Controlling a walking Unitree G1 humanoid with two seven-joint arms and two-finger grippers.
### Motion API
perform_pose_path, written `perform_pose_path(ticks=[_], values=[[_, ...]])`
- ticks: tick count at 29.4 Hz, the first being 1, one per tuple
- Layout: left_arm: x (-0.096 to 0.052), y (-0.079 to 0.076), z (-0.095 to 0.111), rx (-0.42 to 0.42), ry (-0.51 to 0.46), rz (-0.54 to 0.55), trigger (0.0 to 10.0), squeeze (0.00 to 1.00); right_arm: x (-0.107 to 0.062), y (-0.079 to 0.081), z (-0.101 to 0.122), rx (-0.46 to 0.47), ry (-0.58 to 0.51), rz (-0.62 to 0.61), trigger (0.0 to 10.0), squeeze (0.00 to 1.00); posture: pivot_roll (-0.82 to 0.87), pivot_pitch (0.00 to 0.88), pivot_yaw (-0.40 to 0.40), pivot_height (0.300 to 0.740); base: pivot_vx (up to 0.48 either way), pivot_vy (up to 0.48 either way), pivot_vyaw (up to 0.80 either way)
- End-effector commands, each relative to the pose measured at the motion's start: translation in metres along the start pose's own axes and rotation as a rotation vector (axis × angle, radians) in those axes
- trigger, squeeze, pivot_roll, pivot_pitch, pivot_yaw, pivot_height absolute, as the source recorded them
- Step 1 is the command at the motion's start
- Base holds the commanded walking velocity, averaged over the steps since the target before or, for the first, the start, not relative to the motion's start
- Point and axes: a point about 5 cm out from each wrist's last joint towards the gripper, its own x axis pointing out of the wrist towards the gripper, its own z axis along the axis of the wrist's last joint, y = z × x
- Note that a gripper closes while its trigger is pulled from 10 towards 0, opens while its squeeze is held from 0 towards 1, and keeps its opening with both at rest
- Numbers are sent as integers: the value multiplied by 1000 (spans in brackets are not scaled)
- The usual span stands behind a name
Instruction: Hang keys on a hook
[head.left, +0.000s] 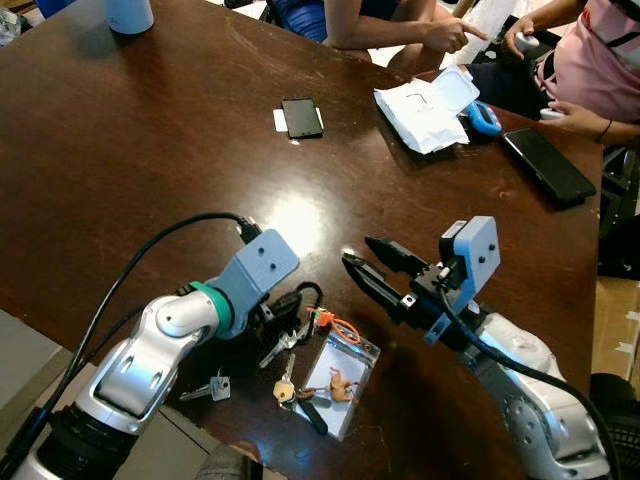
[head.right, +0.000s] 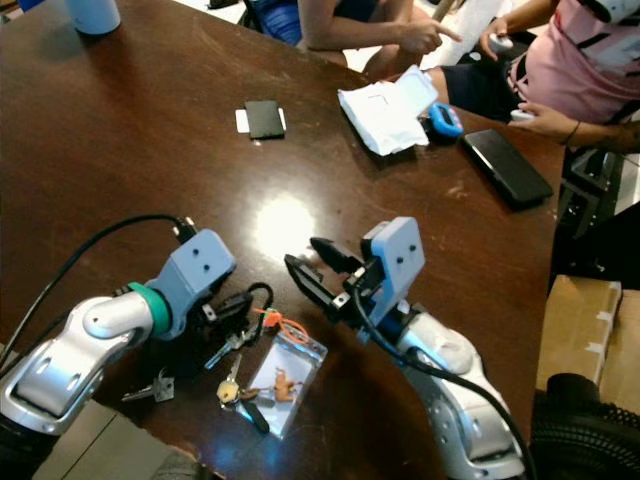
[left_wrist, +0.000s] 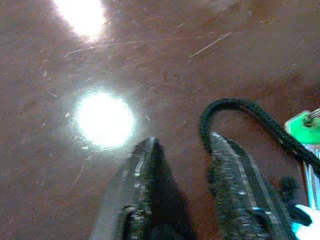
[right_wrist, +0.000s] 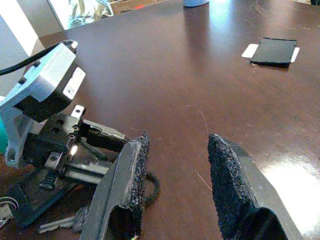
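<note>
Reaching down with fingers parted, the left gripper (head.left: 285, 310) is set over the keys (head.left: 283, 345); the black cord (left_wrist: 235, 107) alone could be pinched while the right gripper (head.left: 385, 268) gapes wide

Bunch of keys (head.left: 288, 352) lies flat on the dark table (head.left: 130, 150) — silver keys, black cord loop, orange clip, clear card tag.

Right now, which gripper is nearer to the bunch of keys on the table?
Left. The left gripper is down at the bunch of keys, by its black cord loop. The right gripper hovers open above the table, off to the right of the keys.
</note>
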Motion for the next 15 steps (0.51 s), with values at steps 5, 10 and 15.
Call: perform_pose_path(ticks=[5,10,15], values=[[1,-1,-14,-24,60,15,0,0,-4,0,-1,1,5,-9,10000,0,-38,202,28,740,0,0,0],[0,0,-14,-28,56,22,0,0,-4,0,-1,1,5,-9,10000,0,-39,201,27,740,0,0,0],[1,1,-12,-34,49,30,0,0,-4,0,-1,1,5,-10,10000,0,-39,202,27,740,0,0,0]])
